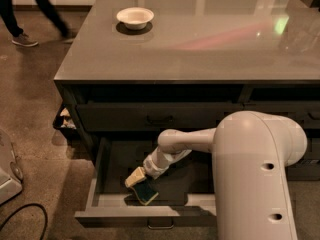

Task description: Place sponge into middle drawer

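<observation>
the middle drawer (125, 215) of the dark grey cabinet stands pulled out, with its grey floor and low side walls open to view and its small loop handle (161, 226) showing at the lower edge of the front wall. the robot's white arm (255, 174) fills the lower right of the view and reaches leftward and down into the drawer. the gripper (142, 176) sits low inside it, over the front left part of the floor.

the sponge (145, 191) lies in that same front left part, close to the front wall and right at the tip of the gripper. its dark green face shows toward the front, so it seems to lie tilted rather than flat. the gripper touches or nearly touches the sponge, but i cannot tell whether it grasps the sponge or has let it go.

above the open drawer a drawer front (150, 115) of the same width is closed, with a black handle (160, 118). on the glossy grey countertop (210, 44) a white bowl (135, 17) stands near the far left corner, well apart from the drawer. a person's legs (30, 9) show on the brown floor at the upper left, and a dark cable (22, 220) curves across the floor at the lower left.
</observation>
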